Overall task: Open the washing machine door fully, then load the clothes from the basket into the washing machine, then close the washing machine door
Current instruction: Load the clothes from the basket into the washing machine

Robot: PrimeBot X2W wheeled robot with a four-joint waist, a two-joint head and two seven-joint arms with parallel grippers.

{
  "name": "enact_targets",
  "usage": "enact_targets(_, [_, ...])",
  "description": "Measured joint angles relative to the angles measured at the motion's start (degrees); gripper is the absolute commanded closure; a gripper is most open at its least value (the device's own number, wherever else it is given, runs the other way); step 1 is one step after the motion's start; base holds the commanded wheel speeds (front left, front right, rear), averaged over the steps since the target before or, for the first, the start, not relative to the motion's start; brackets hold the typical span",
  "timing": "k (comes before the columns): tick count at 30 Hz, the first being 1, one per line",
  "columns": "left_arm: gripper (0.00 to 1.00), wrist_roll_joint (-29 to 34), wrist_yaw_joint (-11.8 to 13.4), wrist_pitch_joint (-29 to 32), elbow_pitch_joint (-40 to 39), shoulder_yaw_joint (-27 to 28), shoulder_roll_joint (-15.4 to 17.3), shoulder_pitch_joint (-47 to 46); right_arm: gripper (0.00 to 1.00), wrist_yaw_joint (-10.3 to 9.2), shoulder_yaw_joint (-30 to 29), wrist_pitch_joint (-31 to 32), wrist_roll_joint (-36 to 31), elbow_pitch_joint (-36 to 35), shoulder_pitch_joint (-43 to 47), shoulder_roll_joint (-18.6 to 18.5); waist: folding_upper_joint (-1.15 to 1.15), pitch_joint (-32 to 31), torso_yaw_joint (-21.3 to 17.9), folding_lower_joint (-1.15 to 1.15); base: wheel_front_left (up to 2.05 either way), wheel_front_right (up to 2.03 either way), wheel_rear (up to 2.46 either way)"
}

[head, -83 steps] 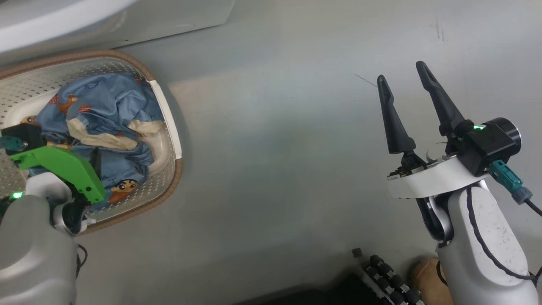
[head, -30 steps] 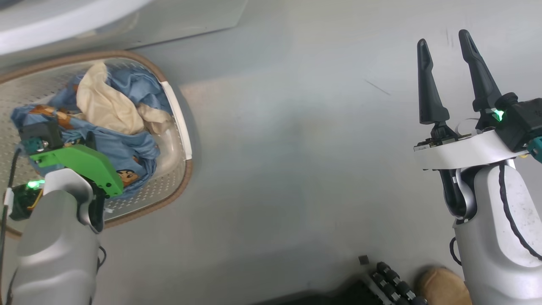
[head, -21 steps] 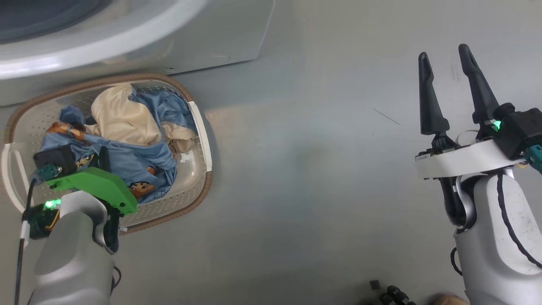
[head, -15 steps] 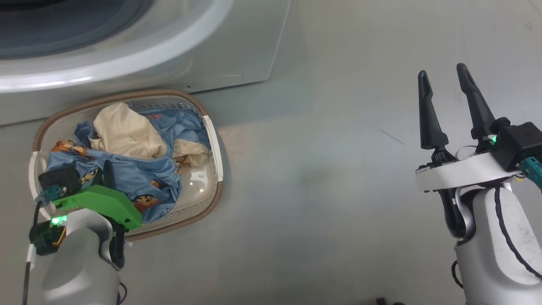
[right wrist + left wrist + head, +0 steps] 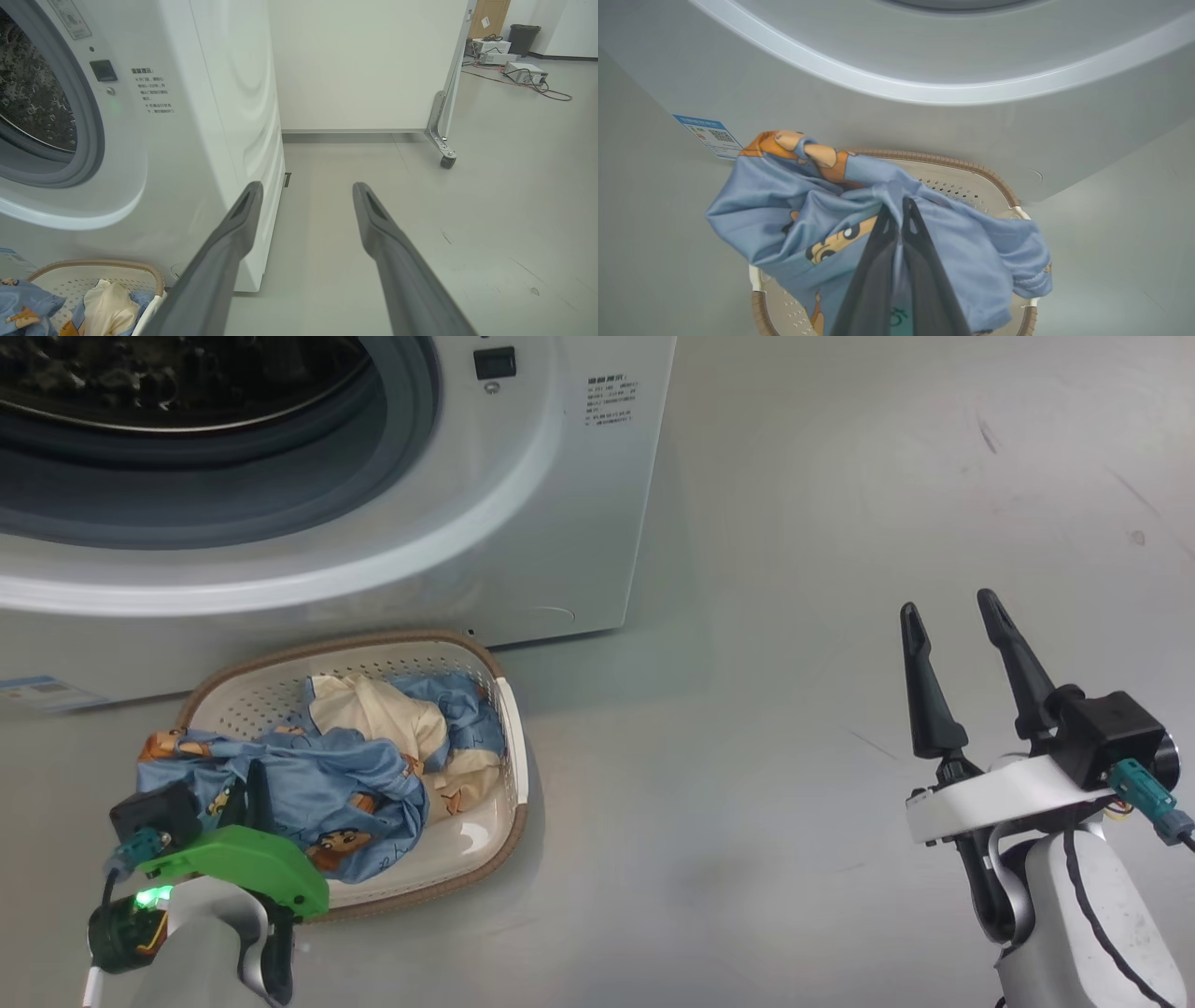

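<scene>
Blue cartoon-print fabric of the clothes (image 5: 794,210) is sitting pinched in the left claw (image 5: 898,207), both fingers pressing tight together on a fold, cloth bunching around the tips at the centre of the left wrist frame. Rest of the bundle is draping down into the basket (image 5: 516,756) and across its left rim in the head frame; cream-beige part is lying deeper in, toward the basket's upper middle. Basket is resting on the floor (image 5: 794,784) at the lower left of the head frame, just in front of the washing machine (image 5: 588,523), near its lower front panel; cannot tell whether the two are touching. Machine is standing across the upper left of the head frame with its mouth uncovered, grey gasket (image 5: 411,448) ringing the opening and perforated steel drum (image 5: 187,373) showing behind it. Blue label sticker (image 5: 709,135) is showing on the lower front, left of the gripped cloth in the left wrist frame. Over at the lower right of the head frame the right claw (image 5: 945,602) is hovering above bare floor, fingers spread wide and gripping nothing, well apart from basket and machine. Right wrist frame is looking past the machine's right side toward a white partition (image 5: 364,65) standing on a caster (image 5: 447,162) at the upper right.
</scene>
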Motion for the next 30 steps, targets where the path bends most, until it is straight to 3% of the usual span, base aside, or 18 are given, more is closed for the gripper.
enact_targets(20, [1.0, 2.18, 0.04, -0.52, -14.96, -1.49, -0.18, 15.62, 0.0, 0.0, 1.75, 0.0, 0.36, 1.57, 12.83, 0.04, 0.0, -16.51, 0.12, 0.0, 0.0, 0.0, 0.0])
enact_targets(30, [1.0, 3.97, 2.14, -0.52, -25.06, -0.65, -0.16, 21.79, 0.0, 0.0, 2.53, 0.01, 0.09, -0.11, 15.55, -0.43, 0.0, -21.69, 0.15, 0.0, 0.0, 0.0, 0.0])
